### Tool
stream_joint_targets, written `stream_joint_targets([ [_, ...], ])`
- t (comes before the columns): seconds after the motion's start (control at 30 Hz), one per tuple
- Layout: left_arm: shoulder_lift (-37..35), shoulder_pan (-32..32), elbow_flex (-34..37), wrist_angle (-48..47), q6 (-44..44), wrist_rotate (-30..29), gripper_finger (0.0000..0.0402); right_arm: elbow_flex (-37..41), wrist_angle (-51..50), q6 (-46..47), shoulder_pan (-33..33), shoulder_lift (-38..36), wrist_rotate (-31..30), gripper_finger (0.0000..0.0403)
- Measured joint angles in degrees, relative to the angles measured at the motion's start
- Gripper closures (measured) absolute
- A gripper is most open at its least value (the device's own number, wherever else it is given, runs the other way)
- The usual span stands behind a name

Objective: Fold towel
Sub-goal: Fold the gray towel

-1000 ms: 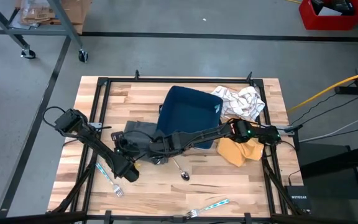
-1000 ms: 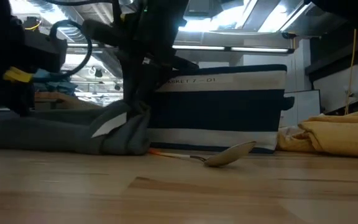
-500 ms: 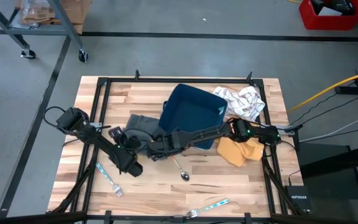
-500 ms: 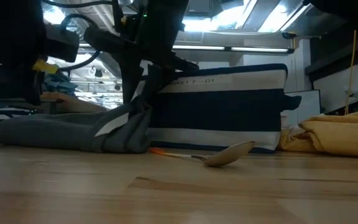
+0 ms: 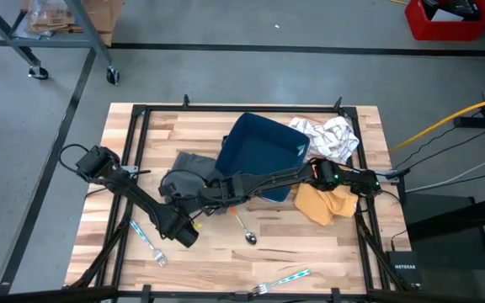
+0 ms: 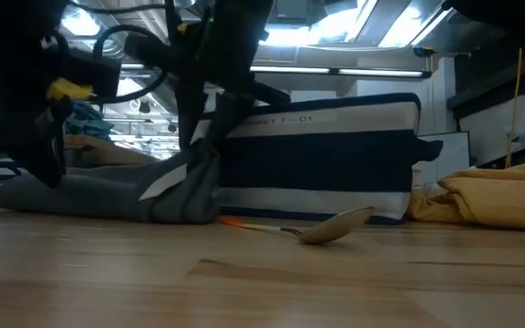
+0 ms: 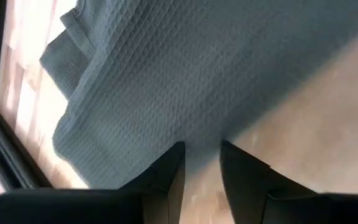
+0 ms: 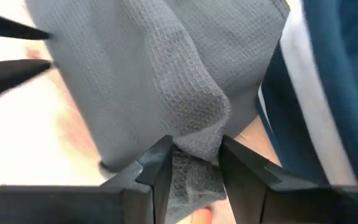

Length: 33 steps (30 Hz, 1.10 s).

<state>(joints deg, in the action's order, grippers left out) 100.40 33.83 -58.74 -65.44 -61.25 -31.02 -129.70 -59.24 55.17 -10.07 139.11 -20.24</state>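
Note:
The grey waffle-weave towel [image 5: 188,168] lies bunched on the table left of the blue basket, and it fills the left wrist view [image 7: 197,74]. In the low view the towel [image 6: 108,191] rests flat, with its right end drawn up into a peak. My right gripper [image 8: 194,152] reaches in from the table's right and is shut on that end beside the basket. My left gripper [image 7: 202,152] hovers at the towel's near-left edge, open a narrow gap, with nothing between the fingers. My right gripper pinches a bunched fold of the towel [image 8: 194,140] between its two fingers, at the end next to the basket. The fingers come slanting down from the table's right. That end is raised [image 6: 203,159]; the other end of the towel lies slack on the table.
The blue basket with white stripes [image 5: 259,151] stands right behind the towel. A spoon [image 5: 244,229] lies near it, a yellow cloth [image 5: 322,202] and a white patterned cloth [image 5: 327,139] to the right. Two forks [image 5: 148,242] [image 5: 280,282] lie near the near edge.
The right gripper has stayed nearly in place, and the towel lies much where it did before. The left gripper has moved along the towel's near-left edge, down toward the table.

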Motion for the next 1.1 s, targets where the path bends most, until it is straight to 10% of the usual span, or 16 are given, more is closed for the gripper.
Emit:
stream_joint_targets([
  [0.43,0.0,-2.9,10.6,2.4,0.1,2.5,0.0323,-5.0,-4.1,0.1,0.0,-1.7,-1.7,0.0272],
  [0.87,0.0,-1.5,11.4,-23.2,-10.2,3.6,0.0358,-5.0,-5.8,0.1,0.0,-1.8,-1.6,0.0272],
  [1.1,-1.5,-0.1,8.8,-16.4,-11.2,2.3,0.0380,-5.0,-6.0,0.1,0.0,-1.8,-1.6,0.0272],
])
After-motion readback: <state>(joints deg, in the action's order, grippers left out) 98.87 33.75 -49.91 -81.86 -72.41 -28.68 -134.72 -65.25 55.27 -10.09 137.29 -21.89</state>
